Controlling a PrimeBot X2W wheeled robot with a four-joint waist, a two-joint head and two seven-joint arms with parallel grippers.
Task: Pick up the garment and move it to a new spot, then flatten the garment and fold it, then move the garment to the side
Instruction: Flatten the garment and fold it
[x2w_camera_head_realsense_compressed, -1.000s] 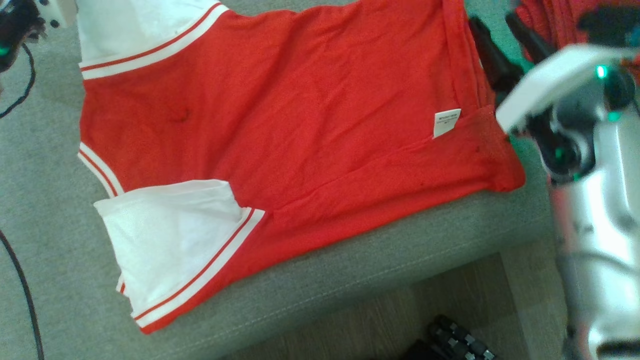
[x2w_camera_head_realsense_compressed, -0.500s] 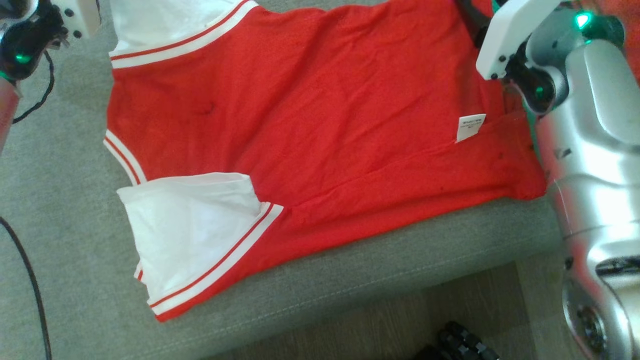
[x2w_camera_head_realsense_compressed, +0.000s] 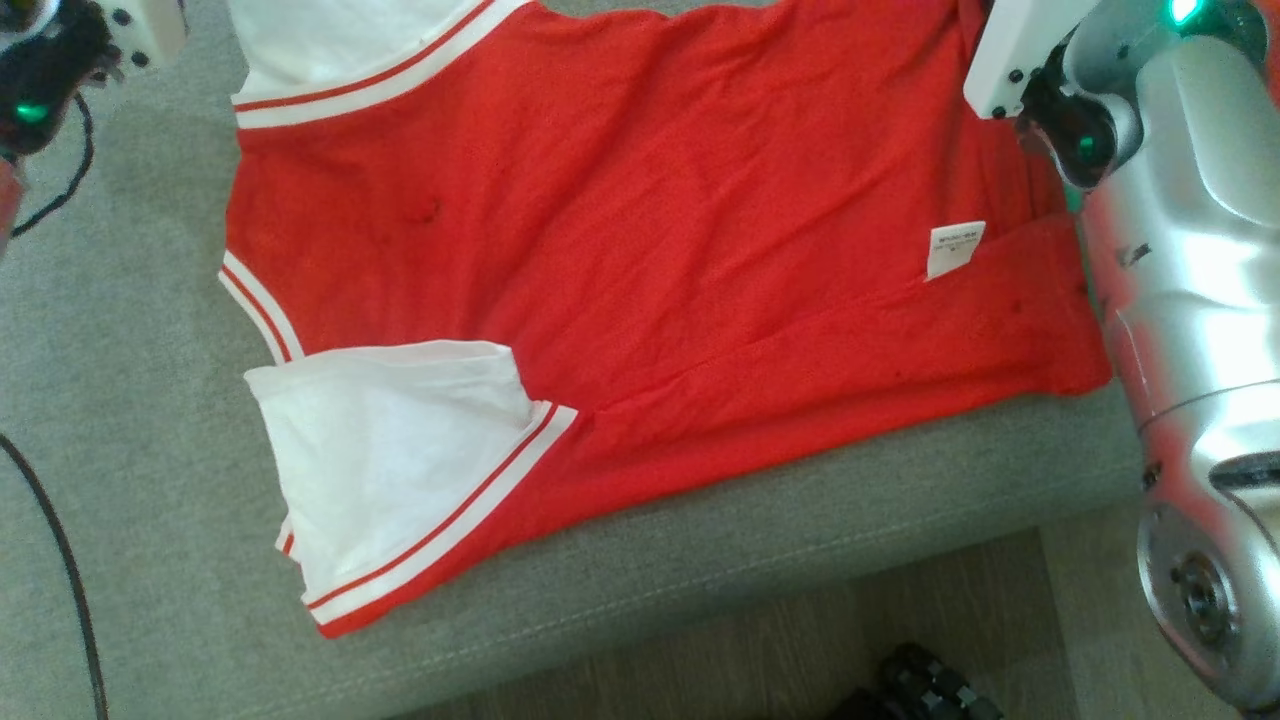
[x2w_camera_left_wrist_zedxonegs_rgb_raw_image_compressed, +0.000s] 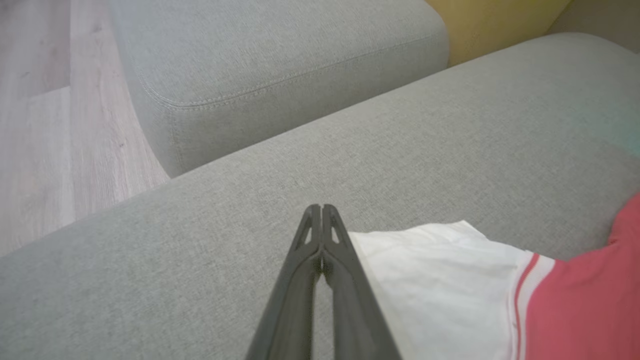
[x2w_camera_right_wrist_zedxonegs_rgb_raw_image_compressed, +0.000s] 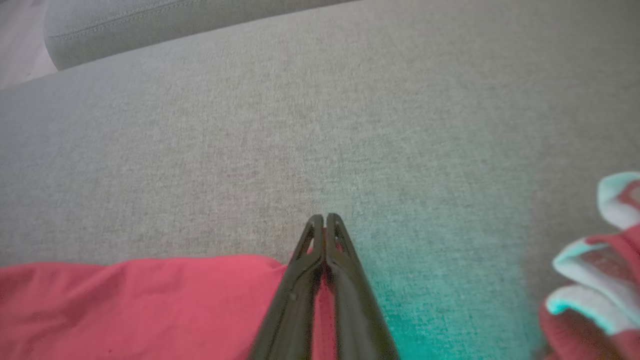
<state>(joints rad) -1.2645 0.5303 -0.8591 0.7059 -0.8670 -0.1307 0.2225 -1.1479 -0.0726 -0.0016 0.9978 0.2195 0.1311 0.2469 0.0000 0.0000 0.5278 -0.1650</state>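
right claw (x2w_camera_right_wrist_zedxonegs_rgb_raw_image_compressed: 325, 218) closed, at garment (x2w_camera_right_wrist_zedxonegs_rgb_raw_image_compressed: 150, 300) edge

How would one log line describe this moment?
garment: flat on sofa; left gripper: shut by white sleeve; right gripper: shut at red edge

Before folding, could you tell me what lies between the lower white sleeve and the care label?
Only creased red fabric of the garment, in the head view.

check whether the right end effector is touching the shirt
Touching. The right wrist view shows the right end effector shut on a corner of the shirt, red cloth showing between its fingers.
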